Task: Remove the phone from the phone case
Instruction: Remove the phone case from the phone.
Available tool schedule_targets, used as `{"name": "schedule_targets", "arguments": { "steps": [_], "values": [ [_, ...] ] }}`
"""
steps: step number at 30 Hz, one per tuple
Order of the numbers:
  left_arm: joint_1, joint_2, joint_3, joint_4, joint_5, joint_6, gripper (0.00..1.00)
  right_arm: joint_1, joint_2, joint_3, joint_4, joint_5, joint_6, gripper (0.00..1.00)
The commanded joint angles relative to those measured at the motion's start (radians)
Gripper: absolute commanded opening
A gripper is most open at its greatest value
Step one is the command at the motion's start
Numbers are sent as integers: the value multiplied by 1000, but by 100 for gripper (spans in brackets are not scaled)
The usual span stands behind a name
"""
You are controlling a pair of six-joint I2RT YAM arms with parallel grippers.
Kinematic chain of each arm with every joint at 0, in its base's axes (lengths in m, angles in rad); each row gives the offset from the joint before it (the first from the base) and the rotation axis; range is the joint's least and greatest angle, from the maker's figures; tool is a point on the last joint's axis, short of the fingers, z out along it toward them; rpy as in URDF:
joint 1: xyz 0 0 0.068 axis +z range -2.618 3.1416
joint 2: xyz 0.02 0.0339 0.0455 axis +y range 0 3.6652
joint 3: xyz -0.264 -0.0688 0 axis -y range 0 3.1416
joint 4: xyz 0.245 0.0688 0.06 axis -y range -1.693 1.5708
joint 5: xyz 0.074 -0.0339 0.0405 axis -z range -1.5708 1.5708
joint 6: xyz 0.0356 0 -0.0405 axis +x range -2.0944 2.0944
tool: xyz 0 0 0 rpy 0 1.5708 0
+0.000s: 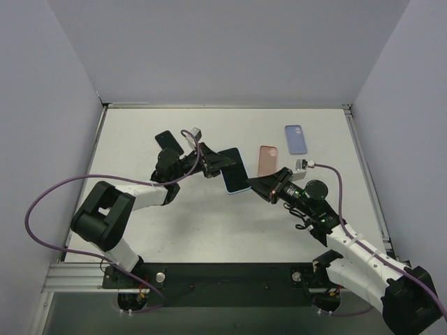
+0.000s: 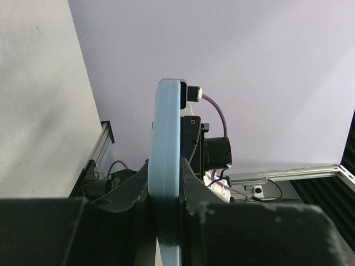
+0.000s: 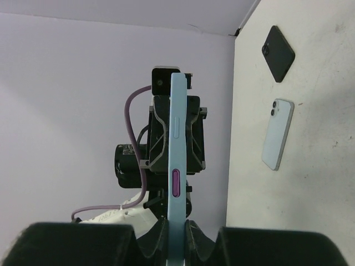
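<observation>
A phone in a light blue case [image 1: 236, 172] is held in the air above the middle of the table, between both grippers. My left gripper [image 1: 221, 165] is shut on its left end; in the left wrist view the case [image 2: 166, 127] stands edge-on between my fingers [image 2: 166, 191]. My right gripper [image 1: 254, 185] is shut on its lower right end; in the right wrist view the case edge [image 3: 177, 133], with a purple side button [image 3: 176, 182], rises from between my fingers [image 3: 176, 235]. The screen side is hidden in both wrist views.
A pink case [image 1: 267, 160] and a blue-purple case [image 1: 295, 138] lie at the back right. A black phone [image 1: 166, 139] lies at the back left, also seen in the right wrist view [image 3: 277, 45] next to a light blue phone [image 3: 276, 134]. Walls enclose the table.
</observation>
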Motion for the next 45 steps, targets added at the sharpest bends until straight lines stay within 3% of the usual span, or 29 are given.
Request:
{"name": "schedule_targets", "arguments": {
  "steps": [1,5,8,20,36,45],
  "values": [
    [-6,-33,99,249,-35,-72,0,46,14,61,79,18,111,0],
    [-6,-29,140,345,-116,-115,0,53,63,78,230,45,267,0],
    [-19,-18,186,399,-162,-126,0,51,158,89,468,65,411,0],
    [-12,-36,295,468,-299,-176,0,122,541,235,918,212,659,0],
    [15,-70,357,551,-475,-317,0,221,795,561,918,282,665,0],
    [15,-102,381,562,-492,-397,0,221,868,537,912,227,541,0]
  ]
}}
